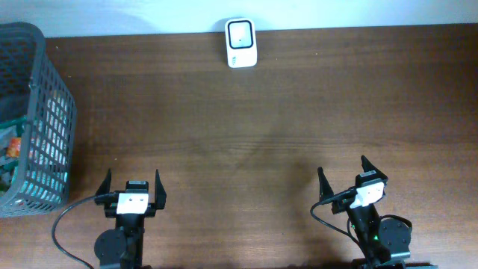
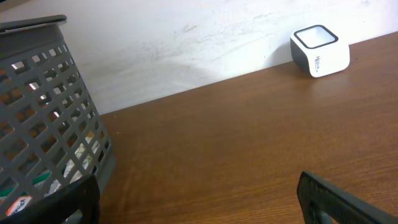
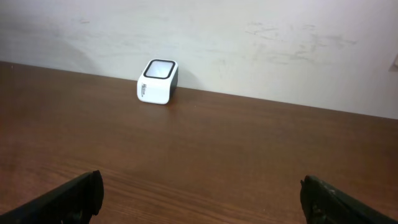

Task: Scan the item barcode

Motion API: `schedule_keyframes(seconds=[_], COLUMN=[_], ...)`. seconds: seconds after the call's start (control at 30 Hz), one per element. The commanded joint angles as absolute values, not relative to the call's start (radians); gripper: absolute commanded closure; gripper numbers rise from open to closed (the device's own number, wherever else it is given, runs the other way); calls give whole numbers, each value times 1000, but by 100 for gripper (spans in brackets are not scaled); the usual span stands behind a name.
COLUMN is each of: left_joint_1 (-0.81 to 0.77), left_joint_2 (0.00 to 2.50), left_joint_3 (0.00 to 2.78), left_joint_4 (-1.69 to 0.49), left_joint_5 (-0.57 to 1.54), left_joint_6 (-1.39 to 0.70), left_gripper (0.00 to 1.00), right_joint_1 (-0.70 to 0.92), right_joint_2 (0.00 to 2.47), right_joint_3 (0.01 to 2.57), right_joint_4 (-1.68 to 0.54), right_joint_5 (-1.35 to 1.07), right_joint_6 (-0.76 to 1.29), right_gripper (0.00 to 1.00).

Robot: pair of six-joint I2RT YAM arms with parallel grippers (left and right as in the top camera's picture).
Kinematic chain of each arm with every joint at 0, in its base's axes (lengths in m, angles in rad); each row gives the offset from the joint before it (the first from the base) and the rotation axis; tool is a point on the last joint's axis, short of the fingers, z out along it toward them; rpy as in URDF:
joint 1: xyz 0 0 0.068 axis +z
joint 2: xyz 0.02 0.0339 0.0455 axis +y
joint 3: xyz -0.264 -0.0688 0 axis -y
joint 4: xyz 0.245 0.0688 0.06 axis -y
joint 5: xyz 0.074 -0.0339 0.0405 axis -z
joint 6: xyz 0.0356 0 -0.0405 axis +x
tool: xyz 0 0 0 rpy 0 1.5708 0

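- near left on the tabletop (image 1: 261, 127): left tool (image 1: 132, 178), spread wide, nothing pinched.
- near right: right tool (image 1: 343, 168), likewise spread wide and empty, angled slightly to the left.
- far middle, at the far edge of the tabletop: white scanner (image 1: 241, 43), window facing up, well apart from both tools.
- left edge: grey basket (image 1: 46, 90) holding the items (image 1: 10, 148) to scan. only scraps of colour visible through the mesh, no barcode readable from here.
- judged stage: nothing picked yet. reaching into the basket likely first, probably with the left tool as the nearer one.
- risk: catching a tip of the tool on the basket rim or mesh from too shallow an approach, then dragging or tipping the basket.
- risk: pinching two items at once, or only a loose edge of packaging, given the close packing and poor view. likely slip on the lift.
- risk: showing the wrong face to the scanner, barcode side unknown. no read without turning or a handover to the right tool.
- risk: covering the barcode with a grip across the label.
- risk: shoving the scanner off its spot by lowering an item too far onto it.
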State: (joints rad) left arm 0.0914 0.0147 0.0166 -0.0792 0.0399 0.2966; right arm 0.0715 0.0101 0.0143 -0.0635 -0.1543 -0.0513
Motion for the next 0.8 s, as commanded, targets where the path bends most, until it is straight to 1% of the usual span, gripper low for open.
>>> schedule_keyframes(seconds=[0.0, 0.77], left_joint_1=[87, 88], left_joint_2=[7, 7], left_joint_3=[10, 10], left_joint_4=[-81, -63], left_joint_5=[29, 7], left_joint_6=[308, 308], left_gripper=[1, 1], right_joint_1=[78, 78], right_joint_2=[4, 4], right_joint_3=[6, 6], right_joint_4=[-65, -65], right_joint_5=[-149, -149], right_joint_6=[-44, -44], right_gripper=[2, 2])
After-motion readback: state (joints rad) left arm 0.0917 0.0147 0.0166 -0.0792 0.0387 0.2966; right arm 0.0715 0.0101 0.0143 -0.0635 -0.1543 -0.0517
